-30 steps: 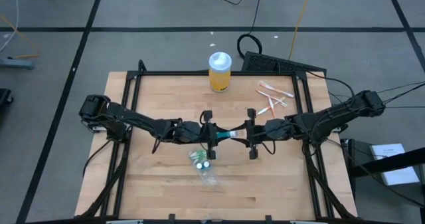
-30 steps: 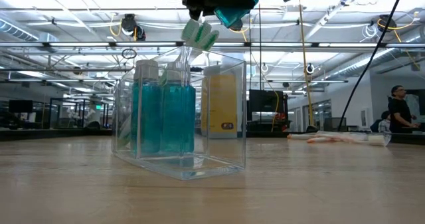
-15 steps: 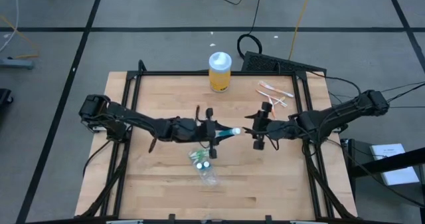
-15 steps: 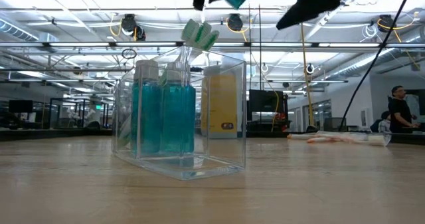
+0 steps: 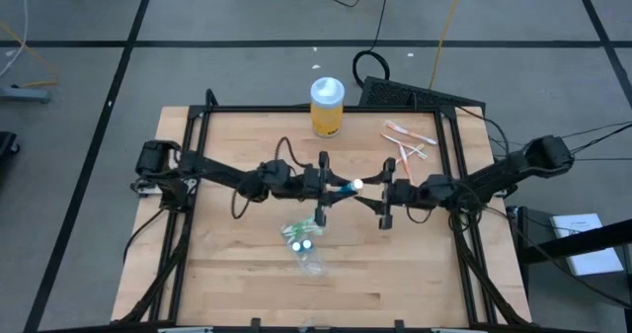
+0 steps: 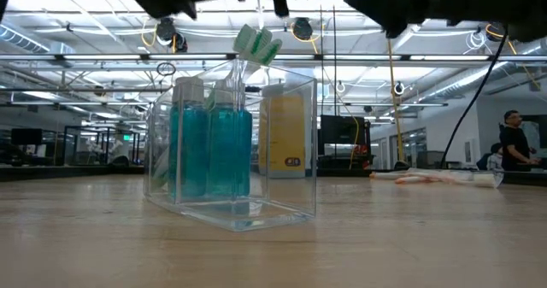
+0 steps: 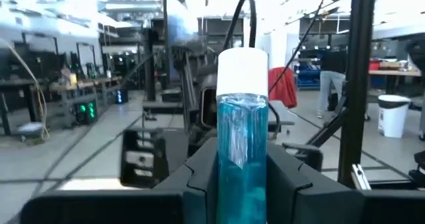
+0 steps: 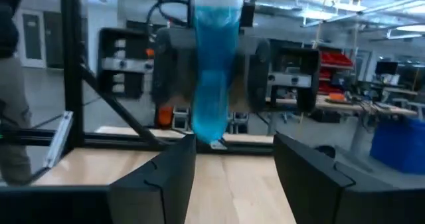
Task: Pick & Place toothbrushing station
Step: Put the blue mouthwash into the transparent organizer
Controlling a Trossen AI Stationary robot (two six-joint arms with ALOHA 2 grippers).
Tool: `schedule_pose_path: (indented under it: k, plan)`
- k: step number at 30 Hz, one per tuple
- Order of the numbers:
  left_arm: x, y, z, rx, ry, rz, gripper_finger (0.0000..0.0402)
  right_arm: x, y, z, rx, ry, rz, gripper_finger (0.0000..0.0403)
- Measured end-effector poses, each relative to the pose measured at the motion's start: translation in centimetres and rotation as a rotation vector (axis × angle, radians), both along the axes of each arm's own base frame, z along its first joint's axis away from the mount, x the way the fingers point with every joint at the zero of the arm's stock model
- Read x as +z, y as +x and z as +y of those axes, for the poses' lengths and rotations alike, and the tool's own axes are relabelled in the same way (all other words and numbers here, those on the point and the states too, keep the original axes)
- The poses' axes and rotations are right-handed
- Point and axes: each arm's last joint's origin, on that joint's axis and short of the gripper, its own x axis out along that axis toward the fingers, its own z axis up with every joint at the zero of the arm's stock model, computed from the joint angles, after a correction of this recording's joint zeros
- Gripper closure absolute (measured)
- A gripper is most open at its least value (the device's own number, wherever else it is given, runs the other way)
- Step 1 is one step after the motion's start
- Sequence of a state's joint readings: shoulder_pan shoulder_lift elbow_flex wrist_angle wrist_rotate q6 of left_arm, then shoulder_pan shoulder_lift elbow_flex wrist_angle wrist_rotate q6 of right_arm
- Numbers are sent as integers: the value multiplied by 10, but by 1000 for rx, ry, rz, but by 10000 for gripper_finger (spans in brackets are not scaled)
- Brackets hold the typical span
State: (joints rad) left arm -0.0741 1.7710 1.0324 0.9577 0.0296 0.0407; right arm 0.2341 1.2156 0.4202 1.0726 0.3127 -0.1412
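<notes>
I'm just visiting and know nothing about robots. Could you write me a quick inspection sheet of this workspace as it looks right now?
Surface: pale wooden table in a black frame.
Job's things: clear plastic box holding teal bottles and a green-headed toothbrush, standing upright.
Clutter: yellow-orange jar with white lid; pale toothbrushes scattered beside it.
Grippers: left gripper shut on a blue white-capped tube above the table; right gripper facing it, fingers open.
Cables: black cable looped behind the table.
Surroundings: person standing far behind.
</notes>
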Motion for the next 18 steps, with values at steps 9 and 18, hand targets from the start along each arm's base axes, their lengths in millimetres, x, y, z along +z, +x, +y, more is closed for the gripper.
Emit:
schedule_pose_path:
  k: [9, 18]
  plan:
    - [-28, 19, 11, -4, -52, -4, 323, -9, 17, -4, 29, 4, 36, 205]
    - [-28, 20, 10, -3, -41, -17, 318, -6, 18, -4, 35, -3, 22, 253]
